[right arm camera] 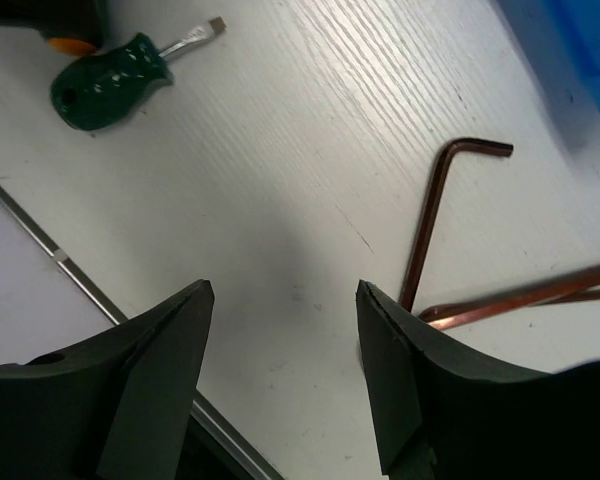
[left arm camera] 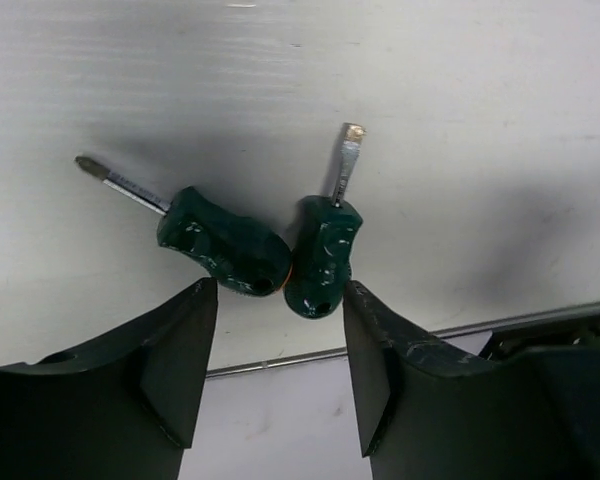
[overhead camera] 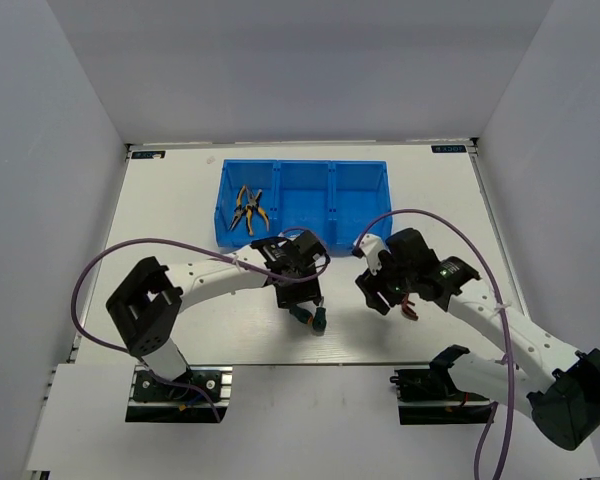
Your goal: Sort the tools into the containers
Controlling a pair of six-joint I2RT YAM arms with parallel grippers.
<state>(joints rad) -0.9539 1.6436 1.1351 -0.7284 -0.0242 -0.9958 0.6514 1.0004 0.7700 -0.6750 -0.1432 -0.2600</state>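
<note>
Blue glossy plastic catches the eye first: the bin (overhead camera: pixel 305 165), a long rectangle split by thin walls into three square compartments, sits toward the far side of the white table (overhead camera: pixel 180 200), whose surface shows a fine wood-grain ribbing up close. Two pliers (overhead camera: pixel 248 211) with yellow-orange handles lie close together in its left compartment. Nearer the arms, just short of the table's front edge, two stubby screwdrivers rest on the tabletop, their bulbous, shiny green handles meeting at the butt ends in a V. The Phillips screwdriver (left arm camera: pixel 223 246) sends its slim steel shaft off to one side, and the flat-blade screwdriver (left arm camera: pixel 323 255) aims its flattened tip away from the wrist. The left gripper (left arm camera: pixel 278 335) hangs right over them, its dark, wedge-shaped matte fingers (left arm camera: pixel 175 360) spread wide with nothing gripped. The handle ends lie at the mouth of the gap, and I cannot tell whether either finger touches them. Off to the right, the right gripper (right arm camera: pixel 285 310) is likewise parted wide and holds nothing, with bare table between its fingers. Just beside it lie the hex keys (right arm camera: pixel 432 215), thin rods of dark coppery metal. One is bent in a crisp L, another runs long and straight below it, and their near ends are hidden behind one finger. Purple cable (overhead camera: pixel 105 265) loops off each arm.
</note>
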